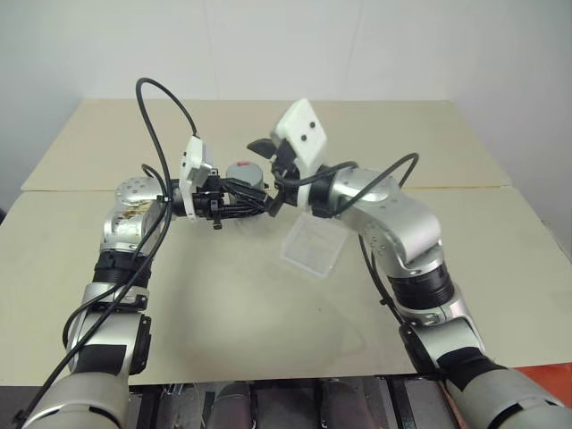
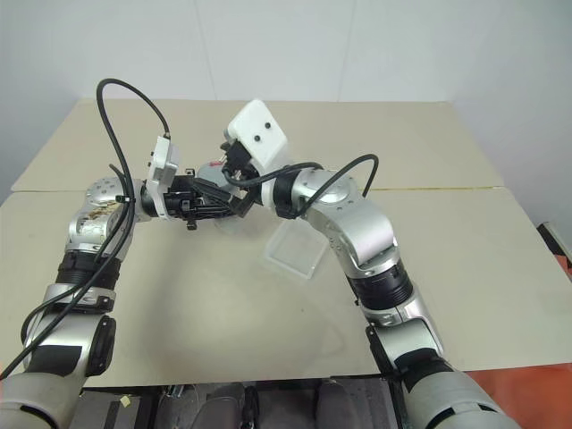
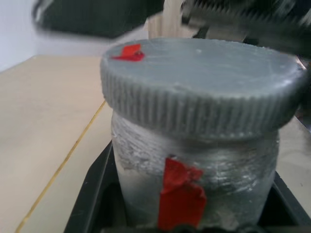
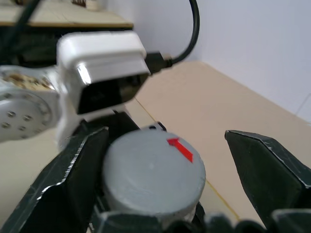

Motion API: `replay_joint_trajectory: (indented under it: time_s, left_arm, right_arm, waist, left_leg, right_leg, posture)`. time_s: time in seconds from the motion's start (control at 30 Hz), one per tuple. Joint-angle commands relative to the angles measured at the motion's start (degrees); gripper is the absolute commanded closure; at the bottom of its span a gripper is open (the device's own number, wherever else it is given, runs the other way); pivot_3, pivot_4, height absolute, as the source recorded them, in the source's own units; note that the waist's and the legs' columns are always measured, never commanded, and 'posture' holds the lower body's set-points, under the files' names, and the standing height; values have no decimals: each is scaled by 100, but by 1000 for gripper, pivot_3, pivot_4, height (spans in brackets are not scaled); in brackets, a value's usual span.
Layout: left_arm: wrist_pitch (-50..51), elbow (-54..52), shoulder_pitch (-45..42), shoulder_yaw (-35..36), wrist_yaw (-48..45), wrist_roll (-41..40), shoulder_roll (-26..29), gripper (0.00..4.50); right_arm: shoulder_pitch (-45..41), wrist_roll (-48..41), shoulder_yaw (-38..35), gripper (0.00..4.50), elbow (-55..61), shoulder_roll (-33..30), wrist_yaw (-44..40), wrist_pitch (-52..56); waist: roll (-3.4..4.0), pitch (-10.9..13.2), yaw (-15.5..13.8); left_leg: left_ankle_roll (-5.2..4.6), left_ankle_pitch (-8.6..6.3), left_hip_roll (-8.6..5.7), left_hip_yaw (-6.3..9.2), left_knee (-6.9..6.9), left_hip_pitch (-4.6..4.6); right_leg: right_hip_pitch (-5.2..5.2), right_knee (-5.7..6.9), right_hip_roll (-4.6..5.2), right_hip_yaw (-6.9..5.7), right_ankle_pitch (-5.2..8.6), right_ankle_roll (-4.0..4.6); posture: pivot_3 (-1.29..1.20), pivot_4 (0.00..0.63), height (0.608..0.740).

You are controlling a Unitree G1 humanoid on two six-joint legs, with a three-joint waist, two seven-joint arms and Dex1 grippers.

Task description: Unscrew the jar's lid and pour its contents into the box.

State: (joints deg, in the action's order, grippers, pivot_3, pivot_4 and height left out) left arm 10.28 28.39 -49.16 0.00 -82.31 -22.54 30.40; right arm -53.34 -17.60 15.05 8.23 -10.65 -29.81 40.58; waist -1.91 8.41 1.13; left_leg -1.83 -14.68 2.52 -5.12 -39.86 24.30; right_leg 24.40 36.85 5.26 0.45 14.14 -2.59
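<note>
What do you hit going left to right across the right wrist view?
Black left-side finger of the open right gripper → round grey screw lid with a red mark → black right-side finger.

Under the two pincers stands a beige table (image 1: 223,313), and its matte top spreads wide on all sides of them. A thin seam (image 1: 500,188) runs across the top just behind the pincers, where two table parts meet. Far behind the pincers a plain white wall (image 1: 375,45) rises from the back edge of the table. The light is soft and even. A small piece of red floor (image 1: 559,380) shows at the table's near right corner.
</note>
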Motion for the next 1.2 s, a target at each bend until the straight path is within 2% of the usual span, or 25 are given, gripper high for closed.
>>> replay_joint_trajectory:
  time_s: [0.03,0.5,1.2]
  left_arm:
    - [-54,-97,-81,106,-53,-74,41,2557]
    - [63,-251,66,230,-79,-171,210,2557]
    - [181,-443,188,308,-134,-251,330,2557]
  right_arm:
    - [-228,167,-59,32,14,123,90,-236]
    - [62,235,-253,32,274,-90,-46,-154]
    - [358,-114,-355,32,663,-543,-357,-127]
  waist:
    - [0,0,-6]
    - [0,0,-6]
    - [0,0,-11]
  left_leg:
    - [0,0,0,1,0,0]
    - [-3,-2,1,3,0,-1]
    - [-9,-5,1,5,0,-2]
  right_leg:
    - [0,0,0,0,0,0]
    - [-1,1,0,0,0,0]
    - [-1,1,0,0,0,0]
  posture:
    - [0,150,740]
    - [0,150,740]
    - [0,150,740]
